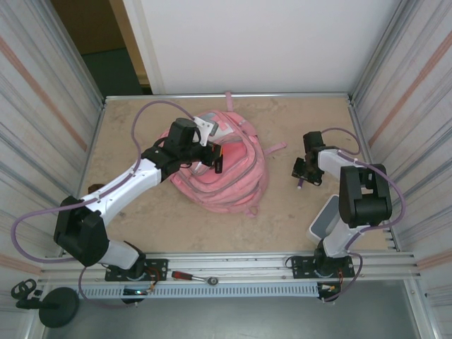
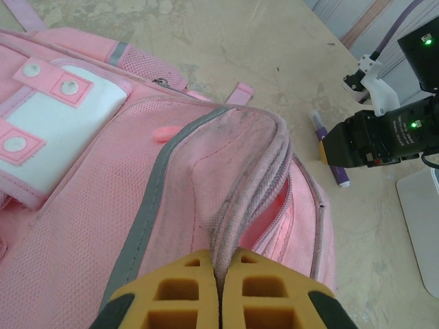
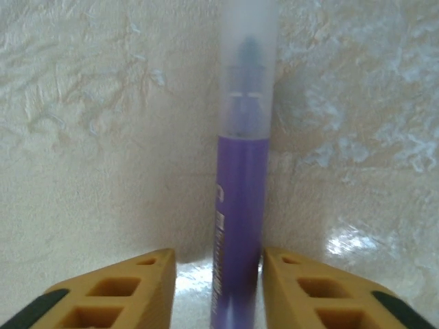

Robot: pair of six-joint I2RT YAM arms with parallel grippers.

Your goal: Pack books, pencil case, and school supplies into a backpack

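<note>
- Left gripper (image 2: 219, 267) — fingers pressed together on a fold of the backpack (image 1: 229, 185) at its opening's rim; the bag lies mid-table.
- Purple pen (image 3: 239, 205) lies flat on the table (image 1: 282, 219), right of the backpack and much nearer the right arm.
- Right gripper (image 3: 219, 281) — fingers apart, one on each side of the barrel, whose long axis runs straight ahead between them; closing should pinch across it.

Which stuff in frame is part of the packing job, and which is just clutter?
Job:
- backpack, its zip edge pinched by the left gripper
- purple pen, lying on the table between the open right gripper fingers

Lying about:
- white container by the right arm
- red-handled tool on the front rail
- black stand
</note>
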